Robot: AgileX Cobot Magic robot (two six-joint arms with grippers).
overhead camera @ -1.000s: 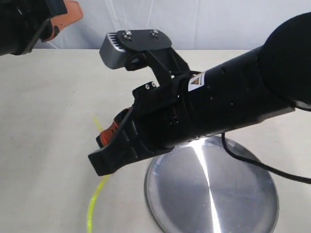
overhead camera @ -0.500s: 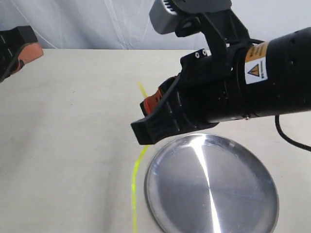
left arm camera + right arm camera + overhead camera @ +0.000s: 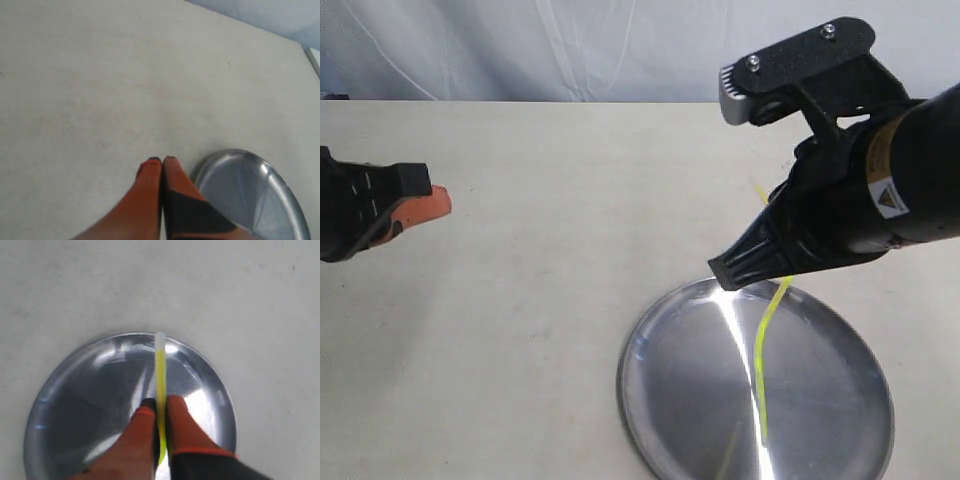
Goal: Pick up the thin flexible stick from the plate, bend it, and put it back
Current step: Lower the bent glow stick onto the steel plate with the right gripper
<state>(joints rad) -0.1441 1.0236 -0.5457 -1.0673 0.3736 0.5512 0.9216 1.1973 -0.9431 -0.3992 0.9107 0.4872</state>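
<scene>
The thin yellow-green stick (image 3: 765,345) hangs over the shiny silver plate (image 3: 665,400), and its lower end is in the air above the plate's surface near the glare streak. My right gripper (image 3: 732,272) holds it from above, shut on its upper part. In the right wrist view the orange fingers (image 3: 182,422) pinch the stick (image 3: 160,362), whose pale tip points out over the plate (image 3: 60,390). My left gripper (image 3: 435,203) hovers far to the left over the bare table, shut with nothing in it. In the left wrist view its fingertips (image 3: 161,161) press together beside the plate's rim (image 3: 210,162).
The plate sits on a beige table (image 3: 550,200) near its front edge. A pale cloth backdrop (image 3: 570,50) closes off the far side. The right arm's bulky black body and camera mount (image 3: 800,60) hang above the plate's far right.
My right arm has swung right, carrying the stick from over the table left of the plate to above the plate. The left gripper has come down and inward at the left.
</scene>
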